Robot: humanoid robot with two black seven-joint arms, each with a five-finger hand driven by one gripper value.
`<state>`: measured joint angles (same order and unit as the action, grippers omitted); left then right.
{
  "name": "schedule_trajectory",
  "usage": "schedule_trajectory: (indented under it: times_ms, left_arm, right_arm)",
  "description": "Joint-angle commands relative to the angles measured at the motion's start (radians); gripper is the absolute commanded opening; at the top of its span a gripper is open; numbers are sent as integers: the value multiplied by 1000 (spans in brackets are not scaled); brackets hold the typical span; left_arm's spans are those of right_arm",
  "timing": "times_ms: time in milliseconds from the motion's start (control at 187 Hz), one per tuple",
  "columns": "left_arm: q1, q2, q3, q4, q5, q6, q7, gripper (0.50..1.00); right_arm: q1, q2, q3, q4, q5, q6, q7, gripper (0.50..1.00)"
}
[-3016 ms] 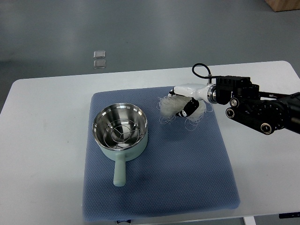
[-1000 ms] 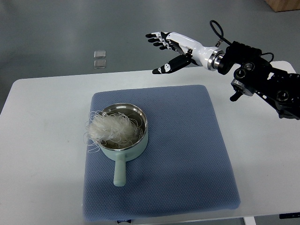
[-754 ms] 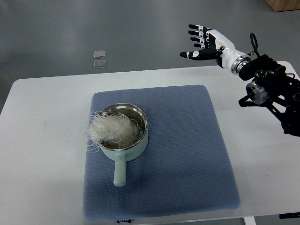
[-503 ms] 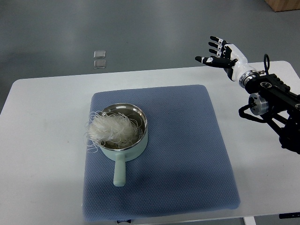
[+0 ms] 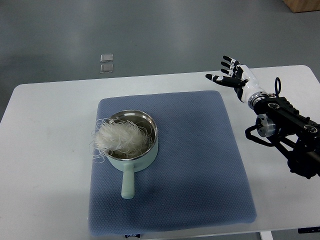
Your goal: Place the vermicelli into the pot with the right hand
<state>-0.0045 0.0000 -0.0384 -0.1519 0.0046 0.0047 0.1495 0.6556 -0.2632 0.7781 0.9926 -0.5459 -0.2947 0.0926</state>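
A bundle of white vermicelli (image 5: 116, 138) lies in the mint-green pot (image 5: 131, 159) with a steel inner bowl, spilling over its left rim. The pot stands on the left part of a blue mat (image 5: 200, 165), handle pointing toward the near edge. My right hand (image 5: 226, 73) is open and empty, fingers spread, held above the table's far right, well away from the pot. Its black arm (image 5: 287, 135) comes in from the right edge. The left arm is not in view.
The mat lies on a white table (image 5: 45, 150). Two small clear squares (image 5: 106, 63) lie on the grey floor beyond the table's far edge. A brown box corner (image 5: 305, 5) shows at the top right.
The vermicelli went from my right hand on the mat into the pot. The hand let go, opened, and drew back to the right and up.
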Motion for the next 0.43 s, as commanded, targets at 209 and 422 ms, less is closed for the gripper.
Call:
schedule_trajectory:
  times_ms: [209, 422]
  left_arm:
    - [0, 0, -2, 0, 0, 0, 1, 1000]
    - [-2, 0, -3, 0, 0, 0, -1, 1000]
  right_arm:
    - [-14, 45, 6, 0, 6, 2, 1, 924]
    - [-45, 104, 64, 0, 6, 2, -1, 924]
